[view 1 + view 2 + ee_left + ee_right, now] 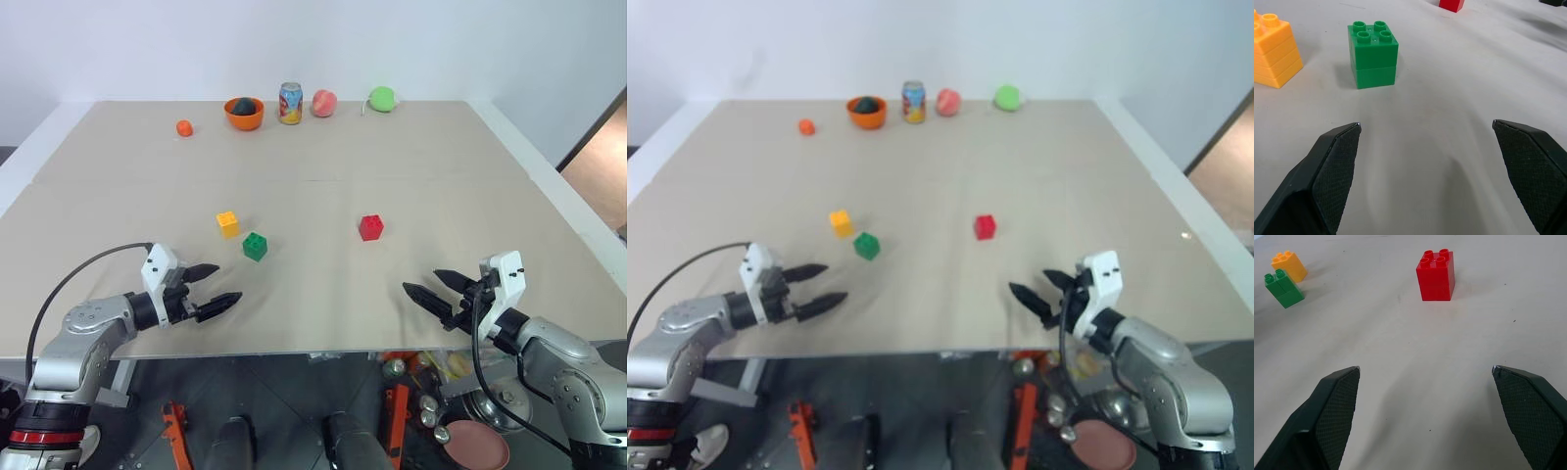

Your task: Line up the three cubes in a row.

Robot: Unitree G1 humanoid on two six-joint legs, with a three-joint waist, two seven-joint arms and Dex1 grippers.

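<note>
Left eye view puts the three cubes on the bare table (323,147), none of them yet in a row. The yellow cube (227,224) and the green cube (255,246) sit just beside each other, the green at about four o'clock from the yellow, with a small gap between them. The red cube (371,227) stands well apart, at roughly three o'clock from the pair. All three rest upright, studs up.

The left gripper (213,287) hovers near the table's front edge, jaws wide apart and empty, with the green cube at about one o'clock from it. The right gripper (434,285) hangs likewise at the front edge, jaws spread and holding nothing, the red cube at about eleven o'clock from it.

The step in hand looks like the first reach. Since yellow and green are nearly adjacent, the tidy course is probably to bring the red cube over with the right gripper and set it on the line they suggest, or to nudge green level with yellow first. In the right wrist view the red cube sits between the fingers' lines and roughly centred, so little sideways correction before closing is needed. Closing on flat faces rather than corners should keep the cube from twisting out.
</note>
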